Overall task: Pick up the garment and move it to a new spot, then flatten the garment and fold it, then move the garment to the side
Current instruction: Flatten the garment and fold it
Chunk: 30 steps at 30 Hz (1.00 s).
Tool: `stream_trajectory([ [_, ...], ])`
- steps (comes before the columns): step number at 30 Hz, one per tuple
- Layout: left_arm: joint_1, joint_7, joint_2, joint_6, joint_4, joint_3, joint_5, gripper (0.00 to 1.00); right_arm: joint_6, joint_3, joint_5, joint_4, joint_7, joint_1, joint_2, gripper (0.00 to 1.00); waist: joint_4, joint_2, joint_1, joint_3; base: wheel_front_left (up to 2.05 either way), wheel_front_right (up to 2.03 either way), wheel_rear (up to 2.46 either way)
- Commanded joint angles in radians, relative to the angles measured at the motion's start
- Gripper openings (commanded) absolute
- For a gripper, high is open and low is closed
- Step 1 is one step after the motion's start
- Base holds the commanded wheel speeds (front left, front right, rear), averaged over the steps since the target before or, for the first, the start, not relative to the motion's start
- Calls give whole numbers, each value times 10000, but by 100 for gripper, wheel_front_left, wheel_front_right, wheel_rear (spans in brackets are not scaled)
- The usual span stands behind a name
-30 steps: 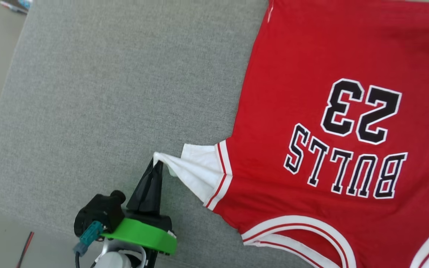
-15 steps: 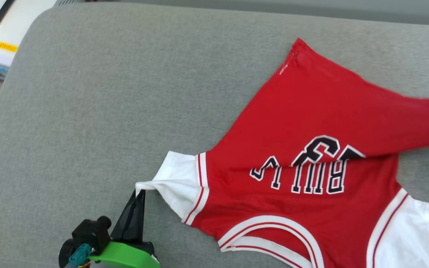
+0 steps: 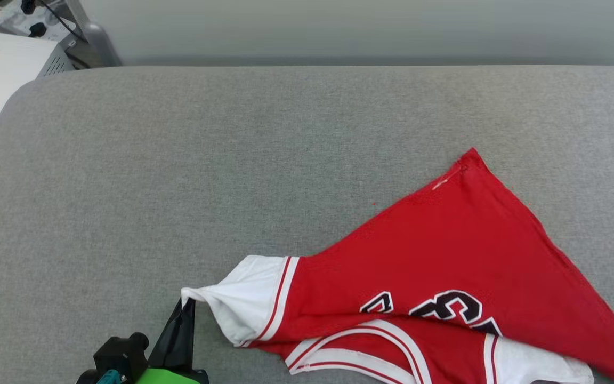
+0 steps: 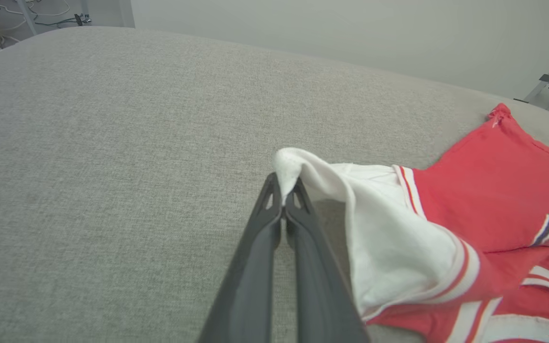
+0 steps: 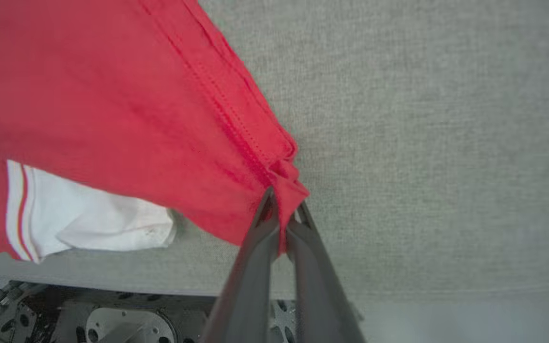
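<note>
The red jersey T-shirt (image 3: 445, 250) lies rumpled on the near right part of the grey cushioned surface (image 3: 179, 160), with a red fold draped across its black-and-white lettering (image 3: 448, 306). The left gripper (image 4: 284, 183) is pinched tight on the tip of the white sleeve (image 3: 237, 304), close to the front edge. The right gripper (image 5: 281, 207) is clamped on a red hem corner (image 5: 289, 186) by the near edge.

Grey fabric-covered surface (image 3: 179, 160) before a plain pale wall (image 3: 339, 26), white unit (image 3: 8, 80) at left
</note>
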Motion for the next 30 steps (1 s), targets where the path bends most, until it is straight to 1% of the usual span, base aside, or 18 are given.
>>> stream_trajectory([
  [1, 89, -59, 91, -13, 58, 52, 62, 0, -7, -136, -138, -73, 114, 393, 274, 0, -55, -1, 1, -53, 0, 0, 0],
  [5, 57, -59, 103, -15, 139, 72, 69, 0, -7, -415, -356, -38, 380, 1031, 999, 0, -68, -1, 1, -65, 0, 0, 0],
  [7, 42, -59, 117, -16, 177, 66, 77, 0, -7, -511, -556, -45, 408, 1092, 1200, 0, -71, -1, 1, -65, 0, 0, 0],
  [8, 35, -59, 129, -17, 191, 66, 81, 0, -7, -619, -640, -83, 371, 1043, 1299, 39, -79, -1, 1, -65, 0, 0, 0],
  [9, 32, -59, 139, -17, 201, 66, 85, 0, -7, -718, -696, -138, 327, 979, 1363, 90, -85, -1, 1, -71, 0, 0, 0],
  [10, 26, -59, 149, -18, 209, 66, 88, 0, -7, -808, -762, -234, 266, 901, 1393, 90, -90, -1, 1, -76, 0, 0, 0],
  [11, 18, -59, 159, -18, 214, 67, 90, 0, -7, -897, -844, -348, 178, 825, 1388, 100, -91, -1, 1, -79, 0, 0, 0],
  [15, -60, -59, 192, -20, 202, 36, 116, 0, -7, -1310, -1086, -1156, -136, 292, 1187, 100, -34, -1, 1, -46, 0, 0, 0],
  [18, -183, -59, 185, -22, 168, -42, 149, 0, -7, -1521, -1222, -1885, -231, -318, 866, 100, 69, -1, 1, 67, 0, 0, 0],
  [22, -402, -59, 160, -24, 123, -191, 202, 0, -7, -1463, -1299, -2666, 34, -1436, 399, 100, 248, -1, 1, 291, 0, 0, 0],
  [25, -604, -59, 144, -26, 85, -318, 232, 0, -7, -1033, -1437, -2962, 447, -2406, 20, 100, 412, -1, 1, 511, 0, 0, 0],
  [30, -970, -59, 111, -28, -2, -487, 270, 0, -7, 415, -1622, -2803, 1552, -4253, -320, 100, 744, -1, 1, 899, 0, 0, 0],
])
